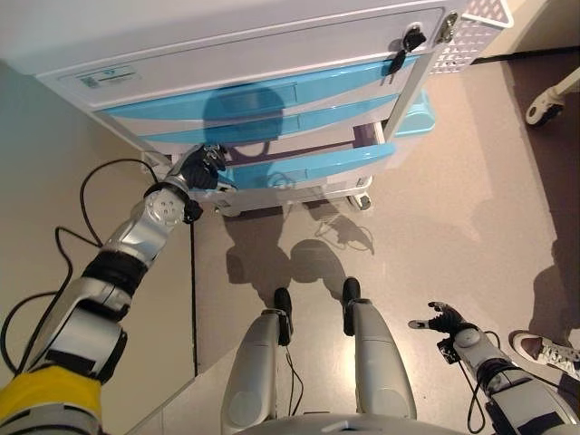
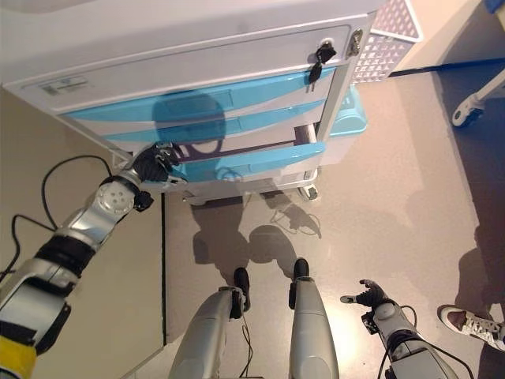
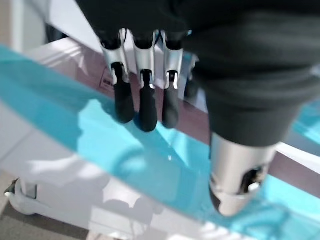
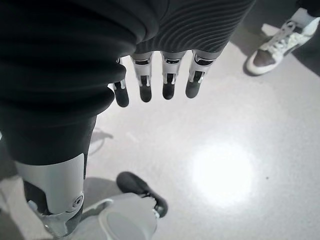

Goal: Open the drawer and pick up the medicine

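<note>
A white cabinet (image 1: 272,54) with three blue drawer fronts stands ahead of me. Its lowest drawer (image 1: 308,166) is pulled partly out, showing a dark strip of its inside (image 3: 250,140). No medicine shows in that strip. My left hand (image 1: 201,168) is at the left end of this drawer's front. Its fingers (image 3: 142,100) hang straight over the blue front's top edge and the thumb (image 3: 235,185) stands apart, with nothing held. My right hand (image 1: 446,319) hangs low at the right over the floor, fingers (image 4: 165,80) straight and empty.
Keys (image 1: 405,45) hang in the lock at the cabinet's upper right. A white perforated basket (image 1: 471,32) and a blue bin (image 1: 415,118) sit on its right side. A person's shoe (image 1: 544,352) is on the floor near my right hand. A wheeled white leg (image 1: 548,104) stands at the right.
</note>
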### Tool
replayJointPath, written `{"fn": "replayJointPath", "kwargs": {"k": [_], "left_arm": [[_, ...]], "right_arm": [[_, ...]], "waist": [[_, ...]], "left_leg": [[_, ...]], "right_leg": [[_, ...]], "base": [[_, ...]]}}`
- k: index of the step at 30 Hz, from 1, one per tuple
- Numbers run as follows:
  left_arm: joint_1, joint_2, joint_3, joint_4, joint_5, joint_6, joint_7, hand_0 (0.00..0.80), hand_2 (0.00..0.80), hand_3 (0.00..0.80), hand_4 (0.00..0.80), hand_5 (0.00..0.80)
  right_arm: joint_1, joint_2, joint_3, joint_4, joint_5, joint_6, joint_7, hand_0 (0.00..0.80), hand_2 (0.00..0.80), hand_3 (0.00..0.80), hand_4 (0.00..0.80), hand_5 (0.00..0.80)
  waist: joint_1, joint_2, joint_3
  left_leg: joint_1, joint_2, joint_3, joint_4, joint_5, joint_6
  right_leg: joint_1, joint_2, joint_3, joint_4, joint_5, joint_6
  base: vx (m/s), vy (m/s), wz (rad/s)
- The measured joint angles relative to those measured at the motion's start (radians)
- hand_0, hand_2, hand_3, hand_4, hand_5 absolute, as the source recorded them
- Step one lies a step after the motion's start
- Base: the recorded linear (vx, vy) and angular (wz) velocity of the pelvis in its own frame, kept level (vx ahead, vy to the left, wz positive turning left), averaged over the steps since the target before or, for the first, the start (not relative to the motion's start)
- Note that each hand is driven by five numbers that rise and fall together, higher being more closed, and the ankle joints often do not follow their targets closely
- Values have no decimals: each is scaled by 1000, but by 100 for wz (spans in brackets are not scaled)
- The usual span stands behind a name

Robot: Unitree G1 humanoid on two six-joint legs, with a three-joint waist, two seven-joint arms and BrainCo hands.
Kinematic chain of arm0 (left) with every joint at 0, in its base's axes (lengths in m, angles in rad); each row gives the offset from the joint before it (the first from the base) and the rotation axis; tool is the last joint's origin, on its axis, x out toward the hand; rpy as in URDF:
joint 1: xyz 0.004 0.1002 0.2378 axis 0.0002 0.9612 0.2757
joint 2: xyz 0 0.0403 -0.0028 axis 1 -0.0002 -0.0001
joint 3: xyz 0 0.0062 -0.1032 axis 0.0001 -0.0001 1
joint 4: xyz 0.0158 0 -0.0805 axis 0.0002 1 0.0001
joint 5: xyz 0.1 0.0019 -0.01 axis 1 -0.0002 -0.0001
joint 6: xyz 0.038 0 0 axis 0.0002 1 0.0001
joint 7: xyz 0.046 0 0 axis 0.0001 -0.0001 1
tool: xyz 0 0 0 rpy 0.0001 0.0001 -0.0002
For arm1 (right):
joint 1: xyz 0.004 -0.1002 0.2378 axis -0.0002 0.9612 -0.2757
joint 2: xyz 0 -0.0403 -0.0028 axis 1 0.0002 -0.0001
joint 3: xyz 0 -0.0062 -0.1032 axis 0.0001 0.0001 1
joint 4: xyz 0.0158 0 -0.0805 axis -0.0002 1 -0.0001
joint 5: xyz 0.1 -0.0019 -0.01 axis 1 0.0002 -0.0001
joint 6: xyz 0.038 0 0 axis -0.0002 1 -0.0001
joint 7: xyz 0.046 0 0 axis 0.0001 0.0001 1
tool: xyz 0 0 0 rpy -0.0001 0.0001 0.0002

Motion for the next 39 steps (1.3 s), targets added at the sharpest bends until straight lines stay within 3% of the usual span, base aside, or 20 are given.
{"fn": "replayJointPath", "kwargs": {"k": [2, 8, 12, 18, 19, 22, 27, 31, 34, 39], "left_arm": [[-61, -32, -65, 96, 34, -5, 19, 0, 0, 0, 0, 0], [-140, -67, -77, 224, 35, -6, -2, 0, 0, 0, 0, 0], [-158, -62, -104, 237, 53, -14, -2, 0, 0, 0, 0, 0], [-136, -53, -100, 181, 57, -7, 15, 0, 0, 0, 0, 0], [-50, -18, -41, 67, 74, 6, 49, 0, 0, 0, 0, 0], [75, -13, 59, -71, 75, -18, 144, 0, 0, 0, 0, 0], [182, -16, 160, -164, 75, -37, 220, 0, 0, 0, 0, 0], [193, -17, 183, -169, 75, -27, 239, 0, 0, 0, 0, 0], [294, -39, 264, -260, 75, -42, 274, 0, 0, 0, 0, 0], [333, -51, 288, -281, 85, -55, 308, 0, 0, 0, 0, 0]], "right_arm": [[0, 1, 18, 1, 7, 1, -4, 0, 0, 0, 0, 0], [-1, 21, 23, -3, 21, -2, -8, 0, 0, 0, 0, 0], [15, 28, 26, -3, 27, -2, -14, 0, 0, 0, 0, 0], [36, 63, 26, -3, 29, -3, -14, 0, 0, 0, 0, 0], [32, 76, 25, -10, 29, -5, -16, 0, 0, 0, 0, 0], [41, 95, 24, -17, 29, -11, -19, 0, 0, 0, 0, 0], [42, 98, 21, -27, 28, -25, -31, 0, 0, 0, 0, 0], [42, 97, 19, -26, 28, -27, -33, 0, 0, 0, 0, 0], [49, 99, 15, -23, 28, -29, -36, 0, 0, 0, 0, 0], [50, 98, 15, -21, 19, -33, -51, 0, 0, 0, 0, 0]], "waist": [[2, -4, -1], [-5, -39, -22], [-7, -75, -44], [-3, -83, -47], [-6, -84, -48], [-5, -87, -46], [-3, -87, -44], [0, -85, -43], [1, -84, -41], [6, -78, -37]], "left_leg": [[-4, -1, -1, 4, -1, 1], [-33, -1, -2, 19, -4, 1], [-52, -2, 1, 31, -6, 5], [-55, -1, 9, 33, -11, 17], [-54, -1, 14, 31, -7, 19], [-54, -2, 18, 25, -6, 21], [-50, 0, 17, 19, -12, 18], [-49, 0, 16, 16, -5, 21], [-35, -2, 15, -5, 1, 21], [-22, -2, 8, -22, 2, 16]], "right_leg": [[-1, 0, 0, 1, 0, 1], [-26, 0, 2, 0, 4, 1], [-39, 0, 8, -4, 8, 6], [-37, -1, 22, -17, 19, 16], [-38, -2, 23, -20, 27, 23], [-38, -2, 24, -29, 34, 17], [-33, 1, 23, -36, 32, 15], [-31, 0, 22, -37, 37, 14], [-17, -1, 20, -58, 43, 16], [-1, -2, 14, -72, 38, 11]], "base": [[-2, 3, 2], [0, 0, 0], [0, 0, 0], [-12, -14, -5], [-76, -35, -7], [19, -11, -3], [22, -7, -2], [-72, -21, 1], [-21, -5, 2], [9, -4, 1]]}}
